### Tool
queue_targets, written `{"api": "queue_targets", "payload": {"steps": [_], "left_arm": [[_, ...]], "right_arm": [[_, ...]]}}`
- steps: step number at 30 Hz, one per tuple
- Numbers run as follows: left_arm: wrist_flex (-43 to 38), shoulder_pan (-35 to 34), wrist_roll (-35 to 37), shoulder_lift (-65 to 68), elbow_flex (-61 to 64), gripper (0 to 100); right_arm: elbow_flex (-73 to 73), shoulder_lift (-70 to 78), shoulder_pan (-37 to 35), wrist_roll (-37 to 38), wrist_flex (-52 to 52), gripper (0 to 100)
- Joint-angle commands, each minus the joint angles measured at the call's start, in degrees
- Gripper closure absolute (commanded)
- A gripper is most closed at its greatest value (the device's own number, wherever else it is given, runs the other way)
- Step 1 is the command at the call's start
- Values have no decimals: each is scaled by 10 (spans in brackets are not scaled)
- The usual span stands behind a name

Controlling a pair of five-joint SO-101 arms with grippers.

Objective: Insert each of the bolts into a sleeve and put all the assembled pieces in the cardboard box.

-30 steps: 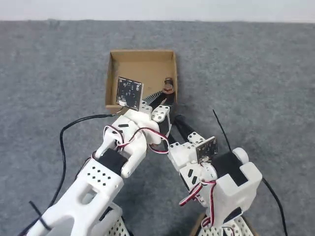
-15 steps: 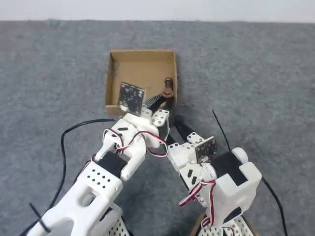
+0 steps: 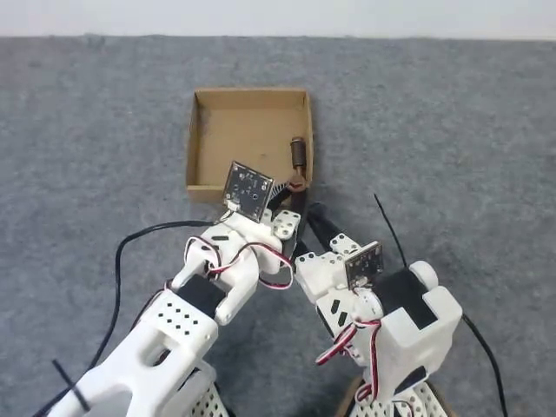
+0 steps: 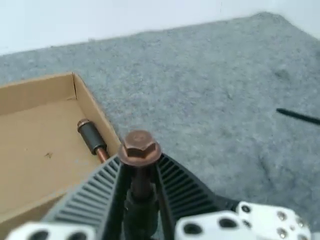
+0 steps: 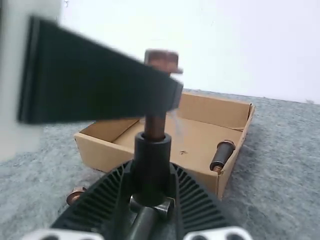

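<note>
One assembled piece (image 3: 297, 155) sits at the cardboard box's (image 3: 201, 130) right wall; my left gripper (image 4: 140, 167) clamps a bolt (image 4: 140, 146), my right gripper (image 5: 150, 172) its sleeve (image 5: 151, 150), not yet boxed.

No text, number or sign can be read. The cardboard box (image 3: 248, 130) has plain walls, and the bolt (image 4: 141, 147) and the sleeve (image 5: 151, 160) carry no readable mark.

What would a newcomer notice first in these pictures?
The copper bolt, gripped by the left claw at the near corner of the cardboard box, has its shaft in a black sleeve that the right claw holds. One assembled piece lies inside the box, by its right wall in the high view.
</note>
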Motion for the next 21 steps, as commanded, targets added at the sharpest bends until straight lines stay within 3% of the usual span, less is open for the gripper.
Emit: {"api": "queue_targets", "payload": {"steps": [1, 21], "left_arm": [[-47, -4, -8, -14, 6, 988], [-69, -10, -8, -14, 57, 987]], "right_arm": [[12, -3, 0, 9, 0, 992], [11, -3, 8, 9, 0, 992]]}}
